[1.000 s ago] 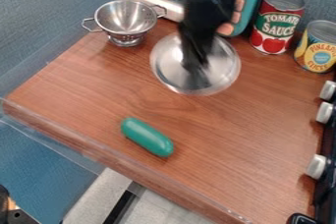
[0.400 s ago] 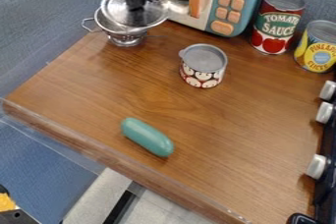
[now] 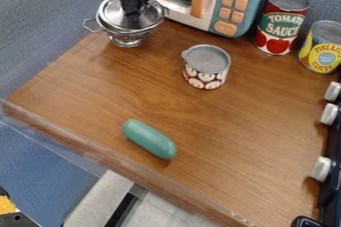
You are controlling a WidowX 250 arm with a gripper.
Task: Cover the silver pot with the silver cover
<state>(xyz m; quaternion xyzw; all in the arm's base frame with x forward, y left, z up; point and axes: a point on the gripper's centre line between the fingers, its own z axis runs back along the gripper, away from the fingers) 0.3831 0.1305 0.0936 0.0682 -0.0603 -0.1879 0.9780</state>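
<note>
Your wood-grained table (image 3: 193, 116) slants across the frame, its near edge running from the left side down to the bottom. Nearest you, below centre, lies a green capsule-shaped toy (image 3: 149, 139), well apart from the work. Farther in, a small patterned can (image 3: 206, 67) stands just above centre, to the right of the pot and apart from it.

At upper left is your silver pot (image 3: 126, 38), a footed colander, with the silver cover (image 3: 144, 21) over its mouth. The black gripper (image 3: 134, 11) is right at the middle of that cover; you can't tell whether its jaws are clamped there or apart. The fit turns on rim over rim, and they look nearly lined up. I'd check the seating, let go, then lift straight up.

Mind the toy microwave (image 3: 230, 7) close on the pot's right; the wall (image 3: 53, 7) bounds the left. Room opens toward mid-frame. Two taller cans, red (image 3: 280, 24) and yellow (image 3: 324, 49), stand at upper right.
</note>
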